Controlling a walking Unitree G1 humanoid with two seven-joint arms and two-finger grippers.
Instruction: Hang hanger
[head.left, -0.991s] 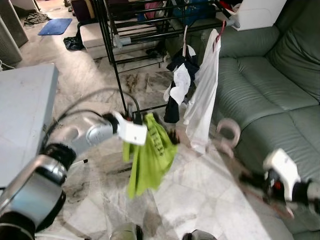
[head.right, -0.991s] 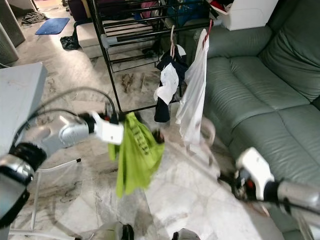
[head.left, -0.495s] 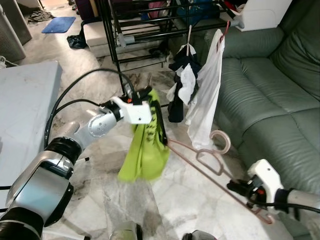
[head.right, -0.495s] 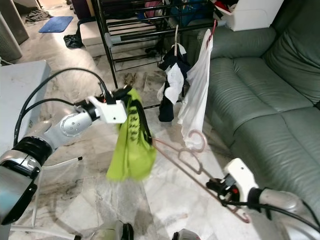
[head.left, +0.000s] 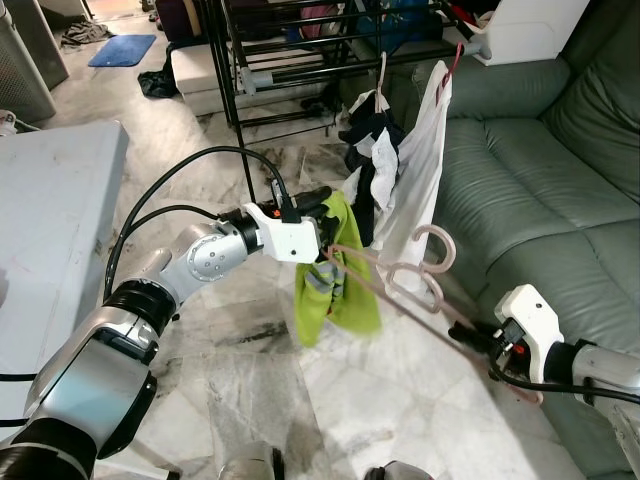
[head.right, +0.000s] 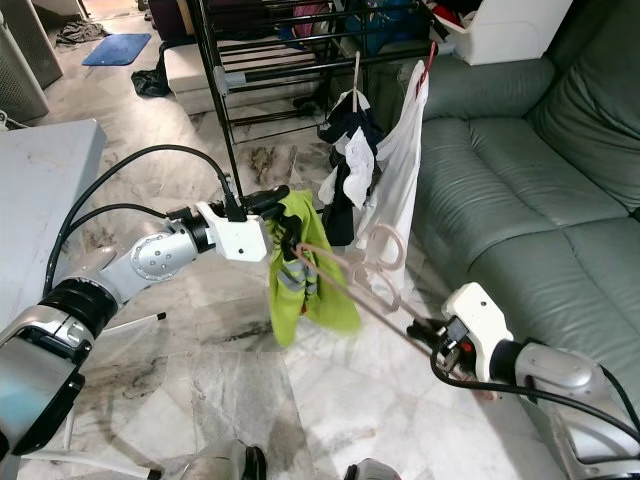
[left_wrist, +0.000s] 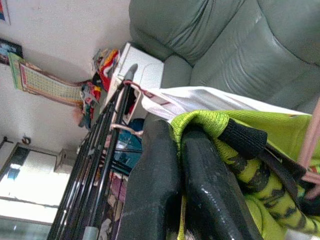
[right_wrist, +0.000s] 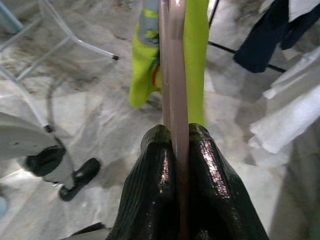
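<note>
The left gripper (head.left: 325, 232) has its two black fingers (left_wrist: 200, 200) pressed together on the top edge of a lime-green garment (head.left: 332, 280), which hangs from them above the marble floor (head.left: 400, 400) in front of the black drying rack (head.left: 240, 80). The right gripper (head.left: 480, 345) pinches the lower end of a pink plastic hanger (head.left: 400, 285); its fingertips (right_wrist: 160, 165) are clamped on either side of the thin bar. The hanger slants up from that grip toward the left gripper, and its far end reaches the green garment, seemingly slipped into the cloth, though the fold hides exactly how. Its curled hook (head.left: 435, 245) stands free between the two grippers, just beside a white shirt (head.left: 415, 180) hanging on the rack next to a dark garment (head.left: 365, 150). A green sofa (head.left: 540, 170) lies along the robot's right and a grey table (head.left: 50, 220) on its left.
</note>
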